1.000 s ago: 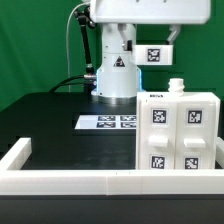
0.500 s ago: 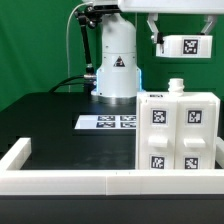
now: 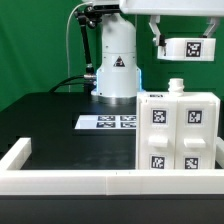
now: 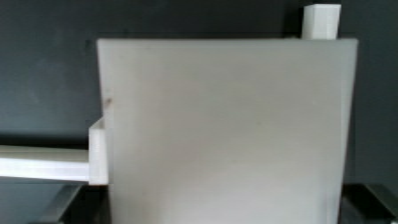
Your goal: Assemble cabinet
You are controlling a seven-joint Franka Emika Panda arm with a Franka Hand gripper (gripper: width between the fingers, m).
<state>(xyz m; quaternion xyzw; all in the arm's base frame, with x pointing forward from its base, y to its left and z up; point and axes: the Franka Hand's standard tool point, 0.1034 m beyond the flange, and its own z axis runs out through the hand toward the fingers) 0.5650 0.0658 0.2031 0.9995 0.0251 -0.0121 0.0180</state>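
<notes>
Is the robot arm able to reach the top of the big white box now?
Probably yes: the arm looks to hang above the box with only air between, though it carries a tagged panel.

Smooth matt white plastic cabinet (image 3: 180, 135) on a matt black table (image 3: 55, 120).

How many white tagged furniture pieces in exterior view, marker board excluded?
2. Large white plastic cabinet box at the exterior view's lower right; small white tagged panel aloft above it. More may hide behind the box.
</notes>
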